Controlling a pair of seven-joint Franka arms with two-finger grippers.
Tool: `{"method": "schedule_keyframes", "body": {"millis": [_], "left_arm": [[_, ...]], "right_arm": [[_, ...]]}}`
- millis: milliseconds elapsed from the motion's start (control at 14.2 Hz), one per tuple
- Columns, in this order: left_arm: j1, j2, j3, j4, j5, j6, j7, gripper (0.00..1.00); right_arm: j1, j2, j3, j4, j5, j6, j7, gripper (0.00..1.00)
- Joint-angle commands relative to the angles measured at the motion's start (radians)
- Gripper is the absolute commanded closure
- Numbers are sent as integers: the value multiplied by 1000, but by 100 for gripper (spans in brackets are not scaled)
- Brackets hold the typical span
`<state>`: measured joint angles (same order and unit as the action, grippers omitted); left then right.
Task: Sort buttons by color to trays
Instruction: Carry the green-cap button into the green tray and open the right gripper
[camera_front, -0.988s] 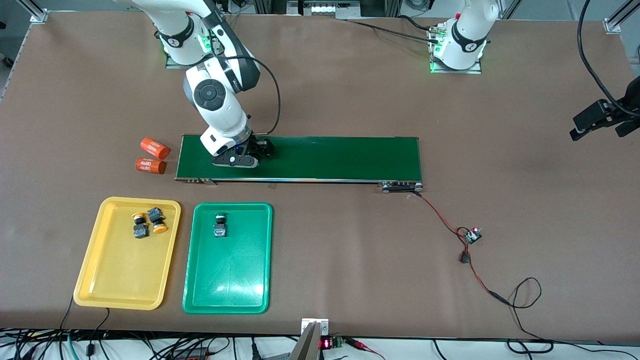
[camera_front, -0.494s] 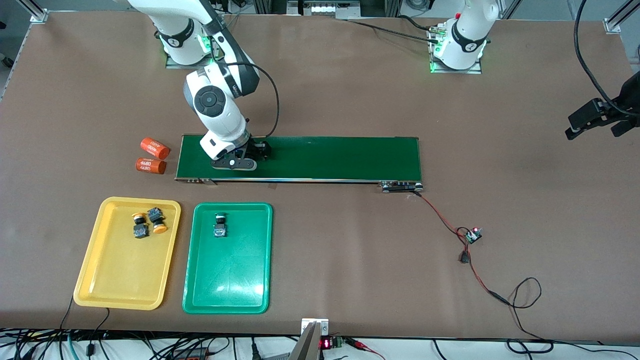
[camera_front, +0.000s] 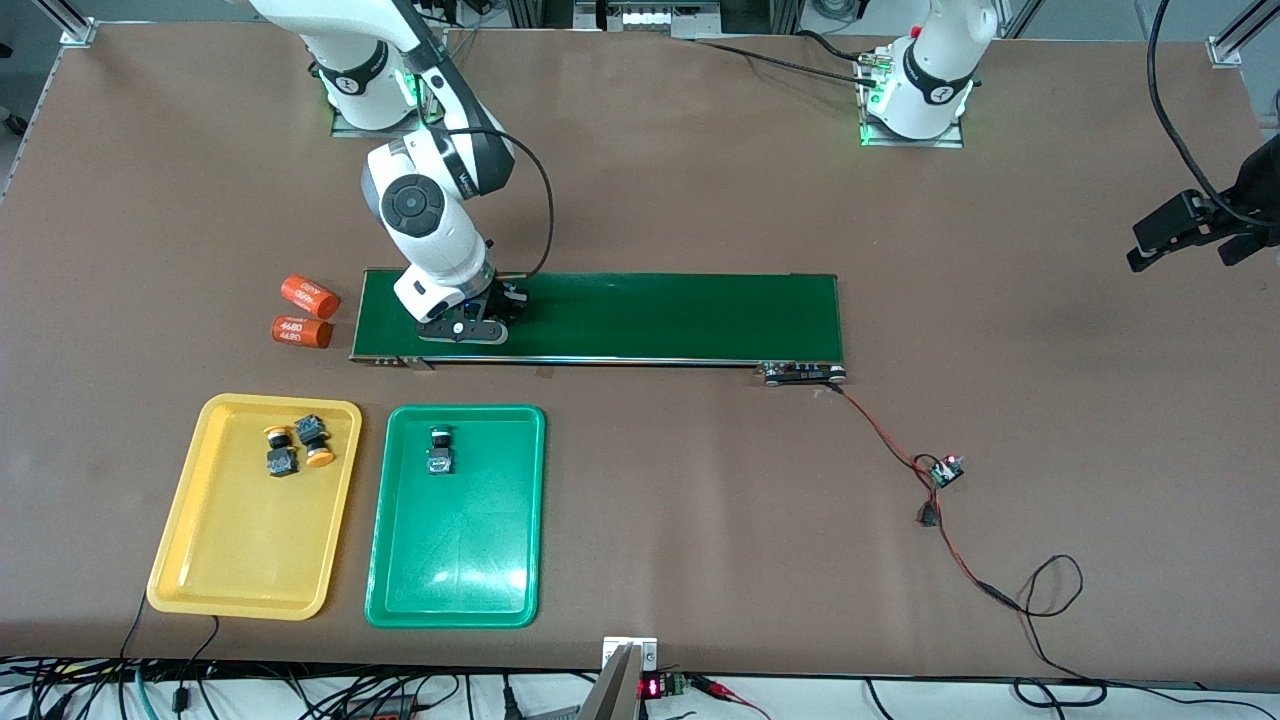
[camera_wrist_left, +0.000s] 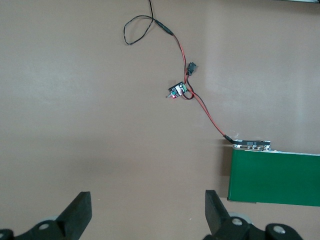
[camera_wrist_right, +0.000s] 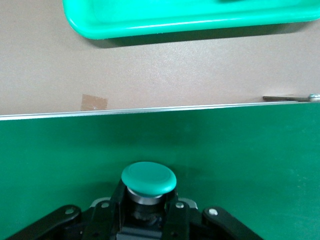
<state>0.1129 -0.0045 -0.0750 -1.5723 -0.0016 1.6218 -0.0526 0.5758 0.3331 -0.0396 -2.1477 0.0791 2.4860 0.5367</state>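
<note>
My right gripper (camera_front: 478, 318) is low over the dark green conveyor belt (camera_front: 650, 315), at the right arm's end, and is shut on a green-capped button (camera_wrist_right: 148, 178). The fingers (camera_wrist_right: 176, 217) clasp its body under the cap. The green tray (camera_front: 455, 560) holds one button (camera_front: 440, 451). Its rim shows in the right wrist view (camera_wrist_right: 150, 25). The yellow tray (camera_front: 245, 545) holds two orange-capped buttons (camera_front: 280, 452) (camera_front: 314, 438). My left gripper (camera_front: 1190, 235) waits, open and empty (camera_wrist_left: 146, 210), over bare table at the left arm's end.
Two orange cylinders (camera_front: 308, 294) (camera_front: 301, 331) marked 4680 lie beside the belt's end. A red-black cable runs from the belt's other end to a small circuit board (camera_front: 945, 470), which also shows in the left wrist view (camera_wrist_left: 178, 91).
My right gripper has come down a little and closed on the button. My left gripper has drifted slightly. The trays and their buttons have not moved.
</note>
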Motion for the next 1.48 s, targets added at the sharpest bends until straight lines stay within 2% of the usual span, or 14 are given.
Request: {"method": "schedule_keyframes", "body": {"millis": [0,212,423,564,917,1411], "left_arm": [[5,-5,0,15,-9,-36,8,0],[5,-5,0,15,-9,-36,8,0],[4,-5,-2,15,-9,-37,10,0],[4,-5,-2,15,-9,-37,10,0],[4,-5,-3,15,-8,-37,8,0],[4,-5,-2,15,-8,-37,10,0]], "right_arm": [[-5,-9,1,5,13,1,-24,82],[-1,-35,-16,34,11,-33,-69,82],[-2,-43,-58,116,4,-131,-213,82],[-25,-39,-72,156,4,-147,-302,82],[-86,50,-74,242,2,-37,-468,82],[-91,233,-74,390,2,137,-498,82]]}}
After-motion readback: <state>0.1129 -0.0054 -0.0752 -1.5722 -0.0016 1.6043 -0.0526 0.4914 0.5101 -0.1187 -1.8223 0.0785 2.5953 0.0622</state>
